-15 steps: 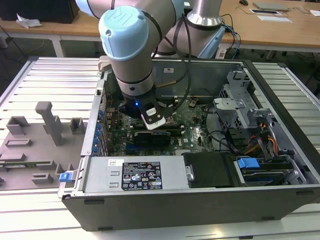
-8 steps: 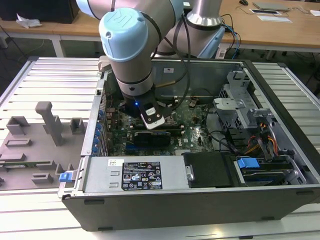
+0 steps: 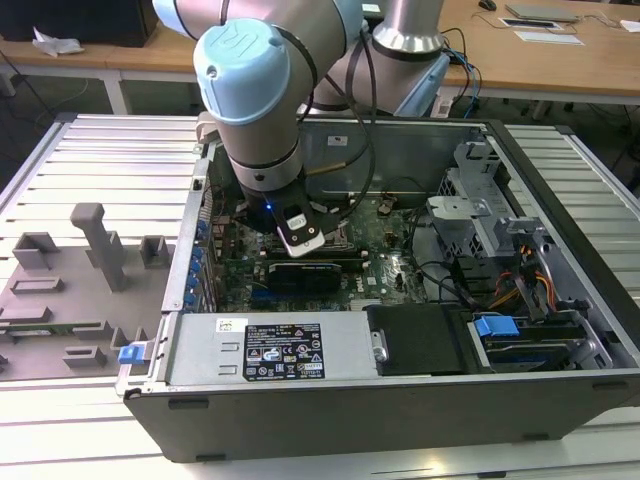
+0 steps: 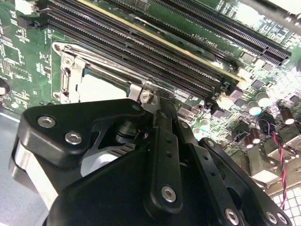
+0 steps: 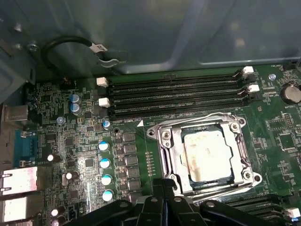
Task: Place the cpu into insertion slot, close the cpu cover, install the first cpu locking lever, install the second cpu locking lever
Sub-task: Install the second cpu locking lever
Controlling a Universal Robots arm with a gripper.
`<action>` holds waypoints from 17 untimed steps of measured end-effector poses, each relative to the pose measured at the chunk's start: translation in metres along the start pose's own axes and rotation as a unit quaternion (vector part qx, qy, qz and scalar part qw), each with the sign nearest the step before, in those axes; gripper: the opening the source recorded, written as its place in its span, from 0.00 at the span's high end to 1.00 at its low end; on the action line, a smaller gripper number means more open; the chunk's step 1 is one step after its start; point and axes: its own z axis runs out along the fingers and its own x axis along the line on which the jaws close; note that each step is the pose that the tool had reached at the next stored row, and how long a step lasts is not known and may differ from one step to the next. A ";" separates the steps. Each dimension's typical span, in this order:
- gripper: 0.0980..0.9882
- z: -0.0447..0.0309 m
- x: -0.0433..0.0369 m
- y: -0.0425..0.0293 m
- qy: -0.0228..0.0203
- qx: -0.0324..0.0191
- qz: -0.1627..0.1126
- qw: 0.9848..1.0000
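Observation:
The cpu (image 5: 206,151) lies flat in the insertion slot (image 5: 207,178) on the green motherboard, pale metal face up. The cpu cover (image 5: 172,155), a silver frame, lies down around it with the chip showing through its window. In the second wrist view the cpu (image 4: 101,87) and the cover (image 4: 70,70) sit just beyond the fingertips. My gripper (image 5: 163,184) is at the socket's near edge with its black fingers (image 5: 157,190) pressed together and nothing seen between them. Its tip (image 4: 149,96) meets a small metal lever end at the cover's corner. In the exterior view the arm (image 3: 255,100) reaches down into the open computer case.
Long black memory slots (image 5: 174,92) run right beside the socket. Blue-topped capacitors (image 5: 106,162) and a black cable loop (image 5: 61,44) stand nearby. The case holds a power supply (image 3: 270,350) and a drive cage (image 3: 490,230). A grey fixture tray (image 3: 80,270) lies at the exterior view's left.

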 end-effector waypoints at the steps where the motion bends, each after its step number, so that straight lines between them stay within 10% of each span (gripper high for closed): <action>1: 0.99 -0.0017 -0.0002 0.0006 0.000 0.000 0.000 1.000; 5: 0.99 -0.0209 -0.0045 0.0066 -0.001 0.018 -0.002 1.000; 10: 0.99 -0.0244 -0.0114 0.0084 0.005 0.034 0.002 0.999; 17: 0.99 -0.0206 -0.0370 0.0112 0.015 0.037 0.004 0.999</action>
